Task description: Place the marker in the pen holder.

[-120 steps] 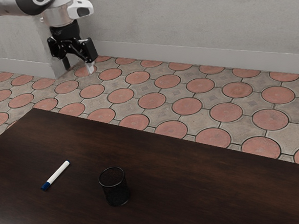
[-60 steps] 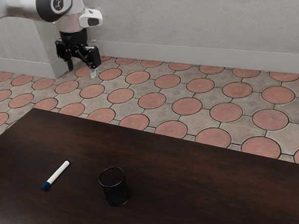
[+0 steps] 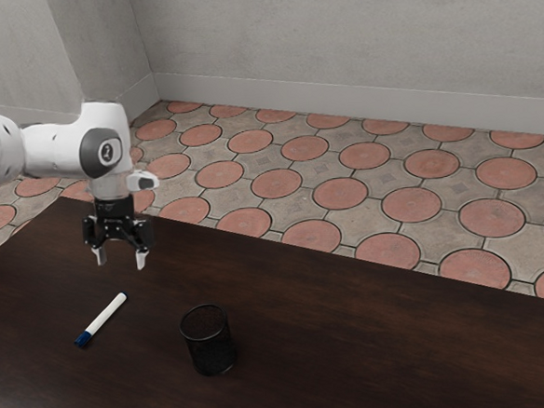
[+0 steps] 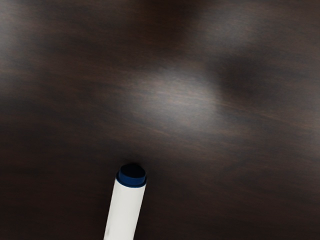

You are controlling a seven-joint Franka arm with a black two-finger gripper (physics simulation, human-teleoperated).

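Black and two-fingered, the claw (image 3: 121,259) is released, its pale fingertips spread well apart with nothing gripped between them. It points down over the table, clear of the surface, on the exterior view's left of the pen holder (image 3: 209,341) and farther from that camera than the holder is. A white and grey robot arm (image 3: 58,149) carries it, reaching in from the exterior view's left.

The pen holder is a dark, round mesh cup standing upright, its open rim facing up. The marker (image 3: 105,316) lies on its side on the table, near the pen holder, on the exterior view's left of it, and apart from it. Its body is white. The longer dark blue cap (image 3: 83,339) is at the end farther from the pen holder; a short blue tip (image 4: 132,176) marks the end nearer to it. In the wrist view, that short tip and part of the white body appear close up, with soft pale patches of light on the wood grain.

Beneath the pen holder is a dark brown wooden table (image 3: 356,338). Beyond the pen holder, past the table's far edge, are a floor (image 3: 339,193) patterned with reddish discs and a plain grey wall (image 3: 353,30).
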